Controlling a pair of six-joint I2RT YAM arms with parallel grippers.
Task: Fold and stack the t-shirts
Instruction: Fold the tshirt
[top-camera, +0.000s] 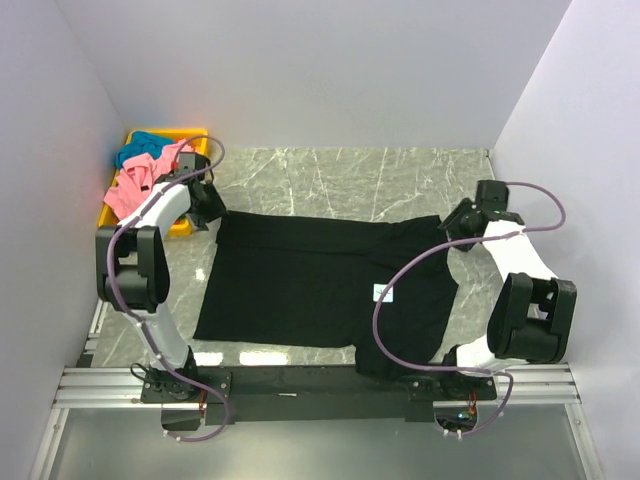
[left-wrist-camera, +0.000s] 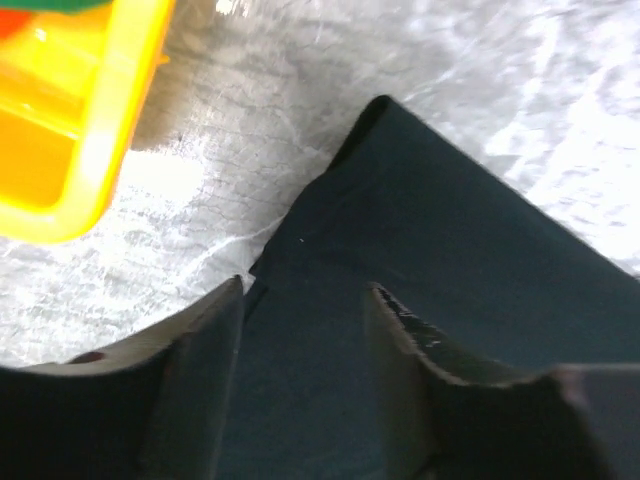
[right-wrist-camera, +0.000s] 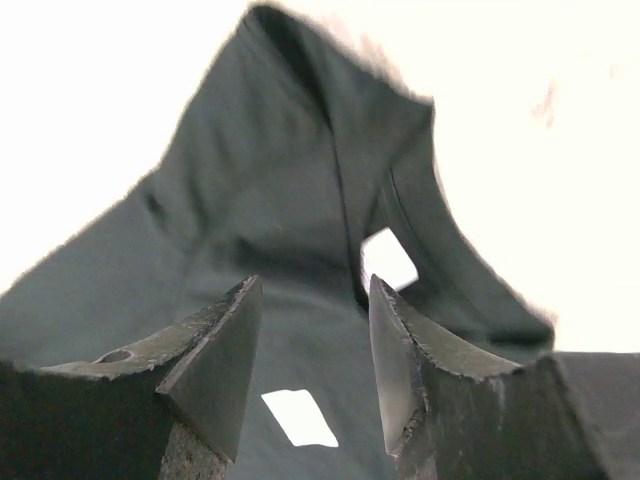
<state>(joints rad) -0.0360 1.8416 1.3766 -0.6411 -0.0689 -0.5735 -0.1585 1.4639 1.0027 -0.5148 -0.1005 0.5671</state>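
Observation:
A large black t-shirt (top-camera: 310, 275) lies spread on the marble table, folded lengthwise, with a small white tag (top-camera: 381, 292) near its right part. My left gripper (top-camera: 210, 208) is open over the shirt's far left corner (left-wrist-camera: 375, 115); black fabric shows between its fingers (left-wrist-camera: 215, 360). My right gripper (top-camera: 452, 224) is open over the shirt's far right end, by the collar (right-wrist-camera: 400, 200) and a white tag (right-wrist-camera: 295, 418). A pink t-shirt (top-camera: 140, 180) and a teal one (top-camera: 148, 142) lie in the yellow bin.
A yellow bin (top-camera: 184, 226) stands at the far left of the table, close to my left gripper; its corner shows in the left wrist view (left-wrist-camera: 90, 150). White walls enclose the left, back and right. A black rail (top-camera: 320, 380) runs along the near edge.

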